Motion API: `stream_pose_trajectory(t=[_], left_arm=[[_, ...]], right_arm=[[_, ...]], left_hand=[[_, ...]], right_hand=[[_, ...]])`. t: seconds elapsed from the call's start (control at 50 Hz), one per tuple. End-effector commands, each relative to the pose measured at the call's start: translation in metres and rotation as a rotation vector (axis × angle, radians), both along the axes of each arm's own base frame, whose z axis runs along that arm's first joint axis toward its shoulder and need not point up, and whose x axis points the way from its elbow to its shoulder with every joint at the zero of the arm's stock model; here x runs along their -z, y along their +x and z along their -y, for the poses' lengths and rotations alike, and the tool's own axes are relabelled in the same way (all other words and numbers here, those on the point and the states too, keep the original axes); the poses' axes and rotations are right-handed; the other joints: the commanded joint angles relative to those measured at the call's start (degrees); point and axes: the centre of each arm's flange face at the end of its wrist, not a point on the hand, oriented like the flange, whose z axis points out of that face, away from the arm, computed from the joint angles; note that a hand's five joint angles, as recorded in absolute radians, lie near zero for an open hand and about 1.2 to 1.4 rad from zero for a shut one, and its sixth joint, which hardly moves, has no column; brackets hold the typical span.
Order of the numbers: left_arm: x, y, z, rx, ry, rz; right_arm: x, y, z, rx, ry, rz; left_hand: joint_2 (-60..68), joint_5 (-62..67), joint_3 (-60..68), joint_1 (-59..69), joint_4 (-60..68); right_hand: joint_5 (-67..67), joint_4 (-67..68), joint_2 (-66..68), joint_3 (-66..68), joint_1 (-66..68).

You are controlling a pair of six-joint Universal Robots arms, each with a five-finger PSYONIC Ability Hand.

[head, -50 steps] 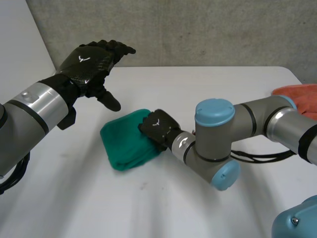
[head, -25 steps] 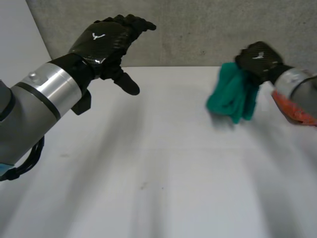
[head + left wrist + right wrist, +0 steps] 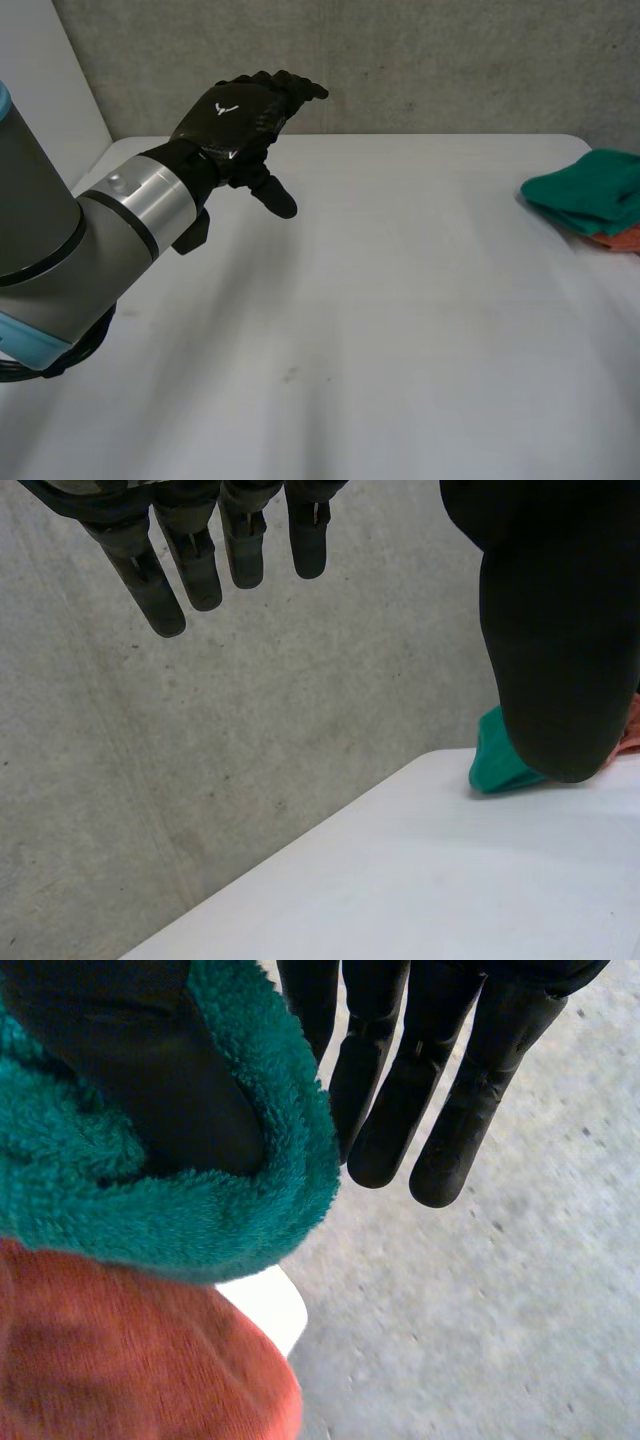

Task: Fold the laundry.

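A folded green towel (image 3: 590,195) lies at the table's right edge on top of an orange cloth (image 3: 622,240). In the right wrist view my right hand (image 3: 170,1090) has its thumb sunk into the green towel (image 3: 200,1210), whose edge is pinched between the thumb and the straight fingers (image 3: 440,1080). The orange cloth (image 3: 120,1360) lies right under the towel. My left hand (image 3: 235,115) hovers open above the table's back left, fingers (image 3: 200,560) spread and holding nothing. Past its thumb the green towel (image 3: 500,765) shows far off.
The white table (image 3: 380,300) stretches bare between my left arm and the cloth pile. A grey concrete wall (image 3: 420,60) stands behind it. A corner of the table (image 3: 265,1305) shows beside the orange cloth.
My right hand has carried the green towel from the middle of the table to the right edge, onto the orange cloth. My left hand has drifted a little to the right.
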Motion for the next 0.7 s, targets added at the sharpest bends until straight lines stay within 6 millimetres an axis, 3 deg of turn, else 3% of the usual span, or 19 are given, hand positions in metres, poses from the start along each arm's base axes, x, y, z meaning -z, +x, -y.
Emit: stream_pose_trajectory(t=[0.02, 0.24, 0.4, 0.5, 0.6, 0.7], left_arm=[[0.001, 0.000, 0.001, -0.004, 0.002, 0.003], [0.006, -0.001, 0.002, -0.003, 0.015, 0.010], [0.007, -0.001, 0.002, -0.003, 0.019, 0.014], [0.007, -0.001, 0.002, -0.003, 0.021, 0.015], [0.008, -0.002, 0.001, 0.002, 0.021, 0.015], [0.009, -0.004, -0.003, 0.011, 0.025, 0.017]], right_arm=[[0.016, -0.021, 0.006, 0.042, 0.006, 0.017], [0.036, -0.032, -0.002, 0.101, 0.079, 0.043], [0.035, -0.059, -0.016, 0.186, 0.129, 0.063], [0.023, -0.075, -0.027, 0.215, 0.139, 0.070], [0.009, -0.072, -0.035, 0.214, 0.136, 0.070], [0.015, -0.067, -0.039, 0.203, 0.163, 0.078]], left_hand=[[-1.2, -2.2, -1.5, -0.9, -1.2], [-1.2, -2.2, -1.5, -0.9, -1.2], [-1.2, -2.2, -1.5, -0.9, -1.2], [-1.2, -2.2, -1.5, -0.9, -1.2], [-1.2, -2.2, -1.5, -0.9, -1.2], [-1.2, -2.2, -1.5, -0.9, -1.2]], right_hand=[[14.2, 12.0, 13.2, 12.5, 25.5], [14.2, 12.0, 13.2, 12.5, 25.5], [14.2, 12.0, 13.2, 12.5, 25.5], [14.2, 12.0, 13.2, 12.5, 25.5], [14.2, 12.0, 13.2, 12.5, 25.5], [14.2, 12.0, 13.2, 12.5, 25.5]])
